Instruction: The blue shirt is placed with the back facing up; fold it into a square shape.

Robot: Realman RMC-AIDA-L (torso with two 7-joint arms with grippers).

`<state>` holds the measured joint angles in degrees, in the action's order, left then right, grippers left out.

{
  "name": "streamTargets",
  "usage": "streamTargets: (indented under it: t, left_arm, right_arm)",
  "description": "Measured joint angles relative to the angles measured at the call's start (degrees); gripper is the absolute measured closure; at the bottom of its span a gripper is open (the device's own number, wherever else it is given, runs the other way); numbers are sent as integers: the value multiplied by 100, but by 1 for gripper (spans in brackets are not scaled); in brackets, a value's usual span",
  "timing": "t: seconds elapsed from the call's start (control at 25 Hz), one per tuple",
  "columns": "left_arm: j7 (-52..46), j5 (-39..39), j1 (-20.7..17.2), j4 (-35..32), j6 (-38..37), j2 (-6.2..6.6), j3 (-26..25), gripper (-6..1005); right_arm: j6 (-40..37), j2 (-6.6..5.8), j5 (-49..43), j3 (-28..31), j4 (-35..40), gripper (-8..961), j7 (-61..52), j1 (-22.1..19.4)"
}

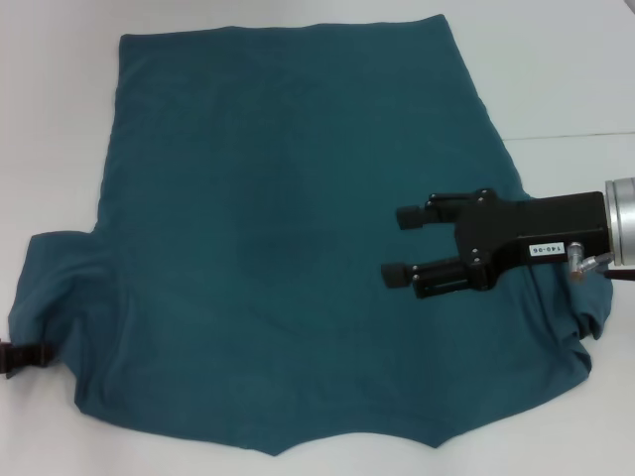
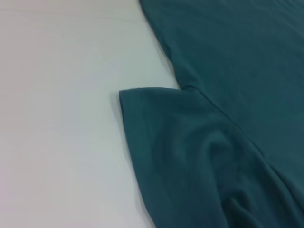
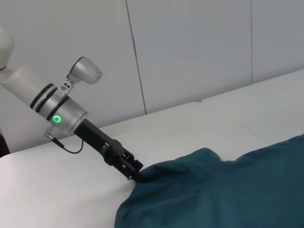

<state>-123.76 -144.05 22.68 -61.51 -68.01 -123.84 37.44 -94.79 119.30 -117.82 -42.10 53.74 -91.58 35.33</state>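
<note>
- On the white table (image 1: 60, 119) in the head view: blue shirt (image 1: 288, 228) spread flat, plain side up, collar end nearest the robot. Soft, light, limp cloth, likely to sag and crease; best pinched at hems or sleeve edges. Right gripper (image 1: 399, 244) above the shirt's right part, fingers apart, holding nothing. Left gripper (image 1: 22, 357) at the left sleeve edge; finger state impossible to tell.
- In the left wrist view: left sleeve (image 2: 180, 142) rumpled, bare table beside it, ample room to fold inward.
- In the right wrist view: left gripper (image 3: 134, 173) touching the sleeve's edge, table clear around it.
</note>
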Motion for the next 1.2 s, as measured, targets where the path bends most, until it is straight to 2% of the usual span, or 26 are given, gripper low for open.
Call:
streamTargets:
  t: [0.24, 0.48, 0.72, 1.2]
  left_arm:
    - [14, -22, 16, 92, 206, 0, 42, 269]
    - [-35, -160, 31, 136, 315, -1, 332, 325]
    - [-19, -122, 19, 121, 276, -20, 478, 536]
    - [-189, -105, -24, -24, 358, -43, 474, 830]
  right_arm:
    - [1, 14, -3, 4, -1, 44, 1, 0]
    - [0, 22, -1, 32, 48, 44, 0, 0]
    - [26, 25, 3, 33, 51, 44, 0, 0]
    - [49, 27, 6, 48, 31, 45, 28, -26]
